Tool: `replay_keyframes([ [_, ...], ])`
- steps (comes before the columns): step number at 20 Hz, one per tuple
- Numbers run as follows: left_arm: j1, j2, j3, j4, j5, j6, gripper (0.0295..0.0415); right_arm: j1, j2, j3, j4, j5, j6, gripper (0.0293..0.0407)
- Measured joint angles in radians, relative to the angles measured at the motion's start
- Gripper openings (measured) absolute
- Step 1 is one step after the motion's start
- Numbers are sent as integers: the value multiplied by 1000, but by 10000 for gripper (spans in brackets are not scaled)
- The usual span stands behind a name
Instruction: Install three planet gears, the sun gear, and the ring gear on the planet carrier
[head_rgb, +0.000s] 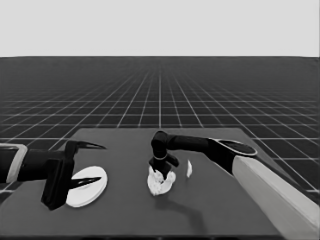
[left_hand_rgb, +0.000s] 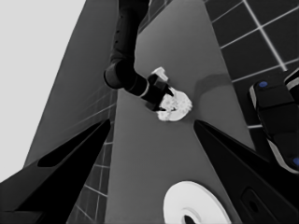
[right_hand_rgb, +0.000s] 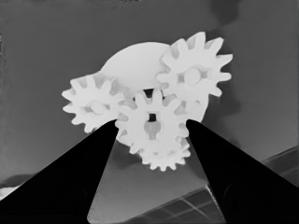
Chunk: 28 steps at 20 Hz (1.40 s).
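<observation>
The smaller round part (right_hand_rgb: 135, 63) lies mid-surface with four gears on it: one (right_hand_rgb: 194, 74) and another (right_hand_rgb: 93, 105) on either side, a third (right_hand_rgb: 166, 156) mostly hidden beneath the middle gear (right_hand_rgb: 152, 122). The right end effector (right_hand_rgb: 152, 128) is narrowed on that middle gear, a finger touching each flank. A thin white piece (head_rgb: 189, 168) stands just beside. The larger round part (head_rgb: 90, 186) lies at the surface's (head_rgb: 130, 215) left end under the waiting left end effector (head_rgb: 90, 164), its fingers wide apart.
</observation>
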Motion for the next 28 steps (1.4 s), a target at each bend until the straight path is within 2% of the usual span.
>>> replay_keyframes([
  [28,0,0,0,0,0,0,385,-1,0,0,0,0,293,309],
])
